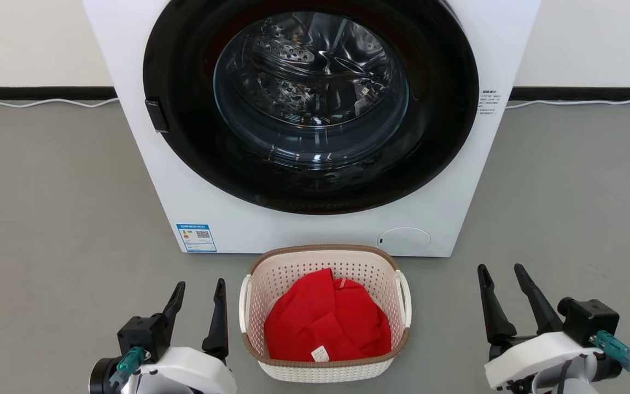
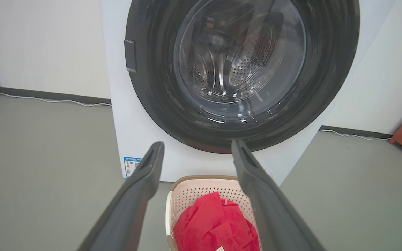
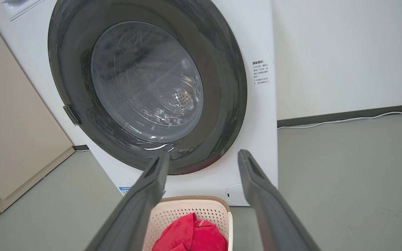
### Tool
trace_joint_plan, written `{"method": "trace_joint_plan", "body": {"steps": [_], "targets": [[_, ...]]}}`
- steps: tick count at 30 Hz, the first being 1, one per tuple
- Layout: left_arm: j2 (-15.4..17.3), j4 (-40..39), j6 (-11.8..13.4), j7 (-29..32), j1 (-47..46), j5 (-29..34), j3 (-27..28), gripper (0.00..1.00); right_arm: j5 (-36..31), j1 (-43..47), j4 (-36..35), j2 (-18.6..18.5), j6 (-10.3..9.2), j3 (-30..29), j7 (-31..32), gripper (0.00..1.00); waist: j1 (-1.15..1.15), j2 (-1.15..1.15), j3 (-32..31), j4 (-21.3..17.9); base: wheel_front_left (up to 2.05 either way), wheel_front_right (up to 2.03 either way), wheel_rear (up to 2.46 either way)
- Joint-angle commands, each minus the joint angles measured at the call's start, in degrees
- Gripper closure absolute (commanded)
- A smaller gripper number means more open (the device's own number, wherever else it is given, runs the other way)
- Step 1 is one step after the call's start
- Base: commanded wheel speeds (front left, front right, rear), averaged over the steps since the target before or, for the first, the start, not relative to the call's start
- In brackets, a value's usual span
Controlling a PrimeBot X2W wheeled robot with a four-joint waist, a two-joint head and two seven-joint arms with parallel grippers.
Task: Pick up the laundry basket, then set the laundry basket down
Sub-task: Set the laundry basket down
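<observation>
The laundry basket [image 1: 320,375] sits on the floor [image 1: 47,219] before the washing machine [image 1: 151,191], between the left gripper [image 1: 200,283] and right gripper [image 1: 500,268], both spread and empty; uneven lifting could tip it, spilling the red cloth [image 1: 326,323].

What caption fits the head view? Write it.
Left gripper and right gripper, open, flank the laundry basket of red cloth before the washer.

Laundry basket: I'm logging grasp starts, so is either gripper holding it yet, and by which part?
Nothing is held. The left gripper and right gripper are both open, either side of the laundry basket, touching neither handle.
</observation>
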Motion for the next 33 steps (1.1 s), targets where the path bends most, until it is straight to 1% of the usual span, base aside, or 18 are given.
{"method": "trace_joint_plan", "body": {"steps": [1,19,33], "targets": [[0.2,-1.7,-0.1,-0.3,-0.9,1.1,1.9,0.0,-1.0,-0.6,-1.5,0.0,0.41,0.9,-0.8,0.0,0.0,0.0,0.1,0.0,0.0,0.0,0.0],[0.1,-1.2,-0.6,-0.3,-1.1,0.7,1.7,0.0,-1.5,-0.8,-0.5,0.2,0.41,0.7,-0.8,0.0,0.0,0.0,0.3,0.2,0.0,0.0,0.0],[0.1,-0.8,-0.4,-0.3,-1.3,0.3,1.5,0.0,-1.4,-0.9,-0.5,0.3,0.41,0.8,-0.8,0.0,0.0,0.0,0.4,0.1,0.0,0.0,0.0]]}}
